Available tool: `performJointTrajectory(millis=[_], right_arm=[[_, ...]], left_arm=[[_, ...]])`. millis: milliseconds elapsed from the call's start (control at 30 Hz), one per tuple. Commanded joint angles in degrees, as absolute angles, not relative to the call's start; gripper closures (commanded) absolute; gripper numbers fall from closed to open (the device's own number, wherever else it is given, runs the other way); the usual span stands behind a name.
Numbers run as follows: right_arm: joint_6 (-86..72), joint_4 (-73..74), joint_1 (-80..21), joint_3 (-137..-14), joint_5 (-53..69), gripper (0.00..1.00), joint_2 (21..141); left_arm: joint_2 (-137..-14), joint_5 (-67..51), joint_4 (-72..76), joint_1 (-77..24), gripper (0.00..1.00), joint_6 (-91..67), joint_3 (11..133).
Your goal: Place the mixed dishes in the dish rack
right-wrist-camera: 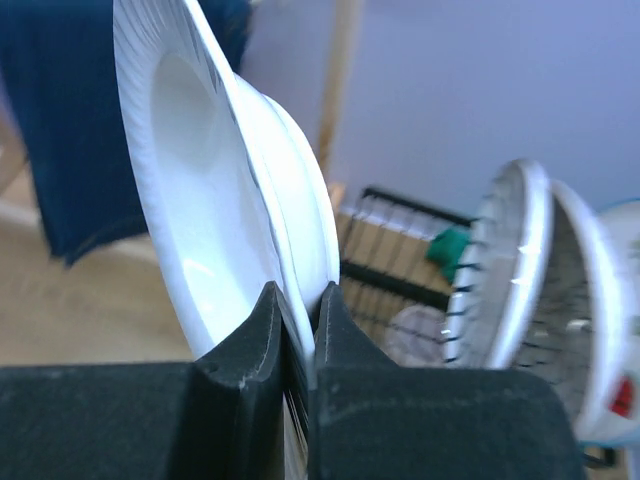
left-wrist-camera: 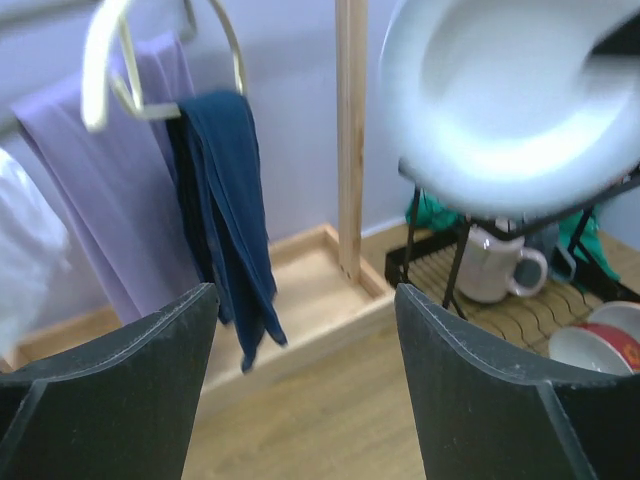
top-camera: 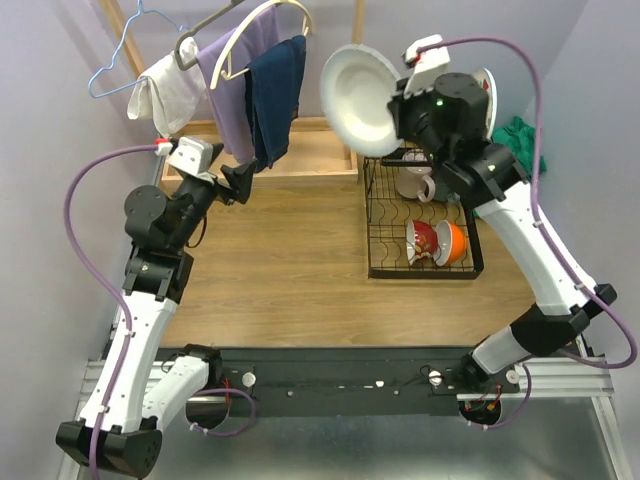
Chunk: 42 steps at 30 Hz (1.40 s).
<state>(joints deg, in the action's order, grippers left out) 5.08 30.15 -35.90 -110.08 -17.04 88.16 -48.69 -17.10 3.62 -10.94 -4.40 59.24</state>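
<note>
Three plates (top-camera: 360, 95), two bowls (top-camera: 452, 242), one mug (top-camera: 415, 185), one wire rack (top-camera: 425, 275), and three hanging cloths (top-camera: 275, 95).

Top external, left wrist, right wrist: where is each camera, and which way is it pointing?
Top external: above and behind the robot, looking down on the table, dish rack, left arm and right arm.
Left wrist: on the left arm, facing the navy cloth and rack; open jaws frame the bottom.
Right wrist: high near the rack, looking along its jaws, shut on the rim of the white plate.
Shared: all three show that plate and cloth.
</note>
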Motion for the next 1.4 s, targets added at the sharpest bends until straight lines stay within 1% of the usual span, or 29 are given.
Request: performJointTrajectory(millis=[0, 33, 67, 100, 133, 200, 267, 333, 367, 667, 833, 1367], right_arm=[[8.07, 26.28, -36.03, -119.42, -41.36, 0.99, 89.54], [9.57, 26.11, -36.12, -120.23, -44.53, 0.99, 90.69], [12.80, 25.49, -36.38, -121.19, -51.52, 0.99, 92.27], [13.70, 25.58, -36.65, -122.68, -55.85, 0.99, 93.76], [14.32, 25.14, -36.82, -125.91, -59.99, 0.99, 97.52], [15.20, 27.85, -37.44, -130.24, -65.36, 0.99, 100.36], [15.64, 27.26, -38.05, -131.49, -65.92, 0.99, 101.69], [17.22, 24.19, -39.02, -128.95, -65.57, 0.99, 100.81], [19.66, 19.91, -39.28, -126.24, -66.26, 0.99, 100.11], [26.53, 16.00, -40.43, -126.83, -72.68, 0.99, 105.02], [27.95, 17.40, -40.43, -128.06, -74.01, 0.99, 107.84], [27.16, 20.39, -40.34, -126.04, -73.30, 0.99, 108.90]], left_arm=[[-48.25, -16.08, 5.80, -10.81, 0.20, -7.99, 55.91], [-48.16, -16.00, 5.97, -10.81, 0.20, -8.35, 55.64], [-48.25, -16.17, 6.24, -10.72, 0.20, -8.96, 55.37], [-48.16, -16.52, 6.59, -10.81, 0.20, -9.14, 55.11], [-48.25, -16.61, 6.77, -10.81, 0.20, -9.40, 54.93], [-48.34, -16.70, 7.20, -10.81, 0.20, -9.58, 54.32], [-48.25, -16.52, 7.47, -10.81, 0.20, -9.58, 53.88], [-48.08, -16.35, 7.38, -10.81, 0.20, -9.67, 53.18], [-47.73, -16.35, 7.30, -10.81, 0.20, -9.75, 52.91], [-45.88, -15.82, 6.59, -10.72, 0.19, -9.84, 50.80], [-45.18, -15.56, 6.77, -10.81, 0.18, -9.76, 49.48], [-44.65, -15.64, 7.29, -10.72, 0.17, -9.93, 47.73]])
